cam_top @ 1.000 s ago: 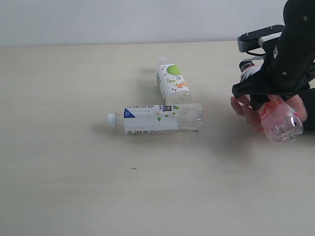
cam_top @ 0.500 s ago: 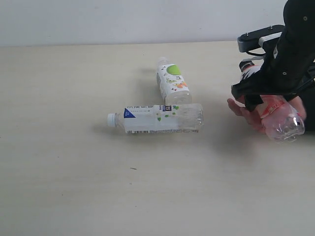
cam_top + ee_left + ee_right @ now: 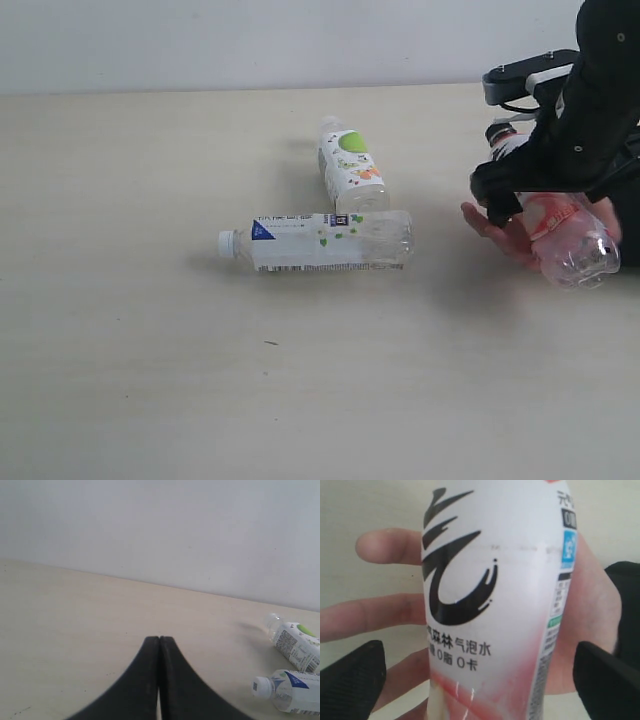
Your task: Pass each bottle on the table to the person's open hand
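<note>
My right hand (image 3: pixel 480 667) is released around the pink bottle (image 3: pixel 566 240), which lies in the person's open hand (image 3: pixel 488 226) at the right. My left hand (image 3: pixel 159 647) is clenched, empty. The green bottle (image 3: pixel 351 168) and blue bottle (image 3: pixel 318 241) wait on the worktop (image 3: pixel 150 350).

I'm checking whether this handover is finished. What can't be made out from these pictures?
- Palm of the person's open hand: the right arm and the pink-labelled bottle cover most of it in the exterior view; the bottle does in the right wrist view.
- Blue-labelled bottle, its base: cut off by the left wrist view's edge.
- Green-labelled bottle, its print: too small in the exterior view.
</note>
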### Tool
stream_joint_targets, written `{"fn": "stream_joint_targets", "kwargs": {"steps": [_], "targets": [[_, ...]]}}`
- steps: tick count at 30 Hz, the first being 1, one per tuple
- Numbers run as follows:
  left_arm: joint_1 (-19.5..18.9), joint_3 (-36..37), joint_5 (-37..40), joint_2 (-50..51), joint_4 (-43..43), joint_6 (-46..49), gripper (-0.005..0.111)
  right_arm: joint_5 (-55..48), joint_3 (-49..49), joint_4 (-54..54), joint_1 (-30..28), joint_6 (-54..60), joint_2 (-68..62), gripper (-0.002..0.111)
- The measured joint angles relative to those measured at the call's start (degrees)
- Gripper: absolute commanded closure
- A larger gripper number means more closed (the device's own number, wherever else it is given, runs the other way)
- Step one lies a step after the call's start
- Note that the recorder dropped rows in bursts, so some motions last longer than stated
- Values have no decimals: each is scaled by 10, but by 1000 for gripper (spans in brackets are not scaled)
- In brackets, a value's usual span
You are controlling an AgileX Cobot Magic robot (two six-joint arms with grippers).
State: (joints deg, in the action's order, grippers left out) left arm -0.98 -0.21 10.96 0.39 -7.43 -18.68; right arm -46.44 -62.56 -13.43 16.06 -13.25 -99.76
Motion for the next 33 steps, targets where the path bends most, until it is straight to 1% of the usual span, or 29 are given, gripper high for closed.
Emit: {"fn": "stream_joint_targets", "kwargs": {"steps": [6,8,10,11,12,13,14,15,16,21,28,33], "targets": [[0,0,0,0,0,0,107,-10,0,0,0,0,70,12],[0,0,0,0,0,0,107,-28,0,0,0,0,116,13],[0,0,0,0,0,0,107,-52,0,9,0,2,173,23],[0,0,0,0,0,0,107,-62,0,15,0,6,194,37],[0,0,0,0,0,0,107,-73,1,24,0,11,236,48],[0,0,0,0,0,0,107,-75,5,31,0,15,261,72],[0,0,0,0,0,0,107,-77,21,41,0,20,312,84],[0,0,0,0,0,0,107,-77,30,45,0,21,335,98],[0,0,0,0,0,0,107,-78,42,50,0,22,365,108],[0,0,0,0,0,0,107,-81,122,67,0,45,533,108],[0,0,0,0,0,0,107,-98,224,121,0,106,779,108],[0,0,0,0,0,0,107,-99,289,128,0,117,900,108]]}}
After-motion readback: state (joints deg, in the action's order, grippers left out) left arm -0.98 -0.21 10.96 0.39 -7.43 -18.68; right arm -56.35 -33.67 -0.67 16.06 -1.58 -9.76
